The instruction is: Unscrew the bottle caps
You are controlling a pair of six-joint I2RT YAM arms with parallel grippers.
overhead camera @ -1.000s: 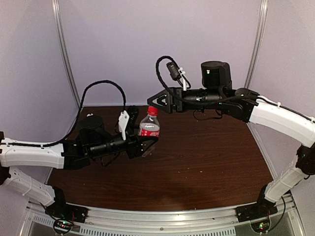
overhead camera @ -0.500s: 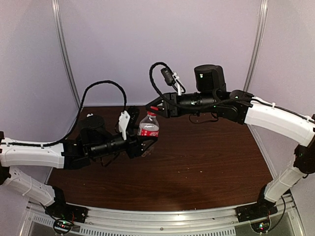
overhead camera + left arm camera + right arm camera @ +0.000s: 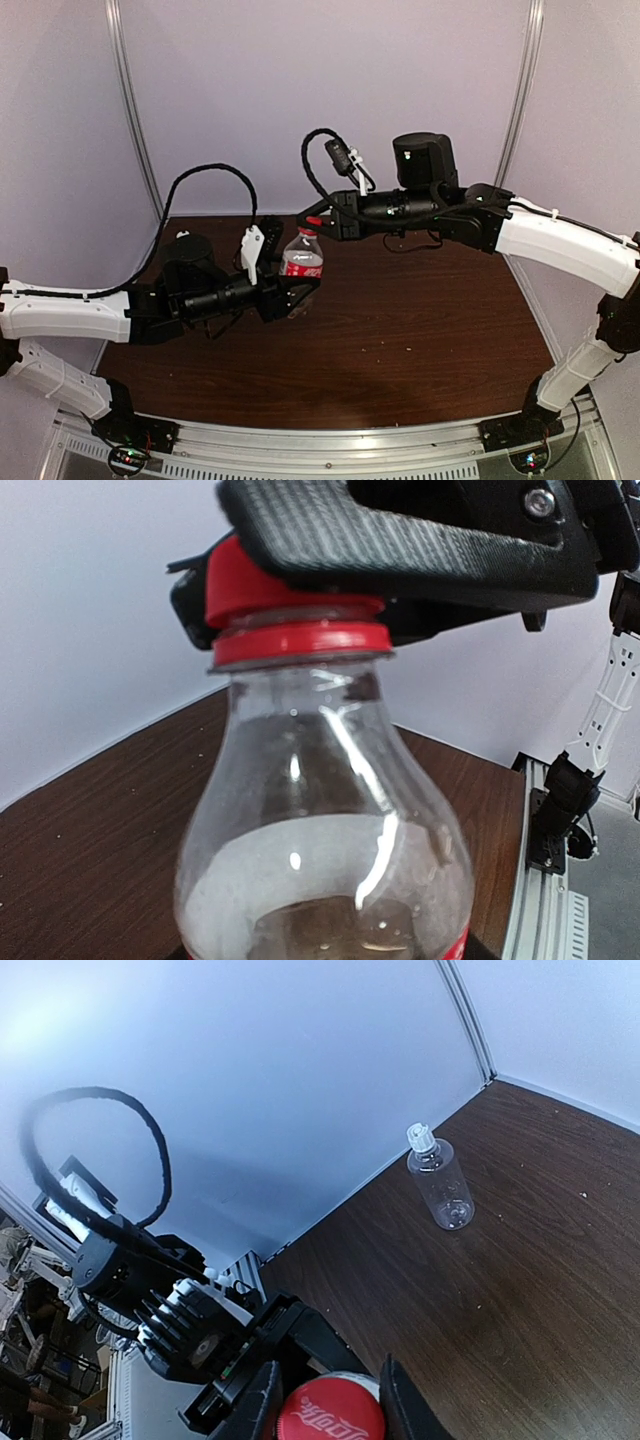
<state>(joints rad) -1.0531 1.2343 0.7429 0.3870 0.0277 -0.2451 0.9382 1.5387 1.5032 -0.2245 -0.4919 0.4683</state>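
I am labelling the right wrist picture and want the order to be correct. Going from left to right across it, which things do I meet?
black cable loop → red cap → plain clear bottle, which has its white cap on.

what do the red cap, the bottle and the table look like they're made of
The red cap: opaque moulded plastic by the look, smooth with a dull sheen. The bottle: probably thin clear plastic; you see through it and it carries sharp glossy highlights. The table: dark brown wood grain, matte; laminate or veneer is as likely as solid wood.
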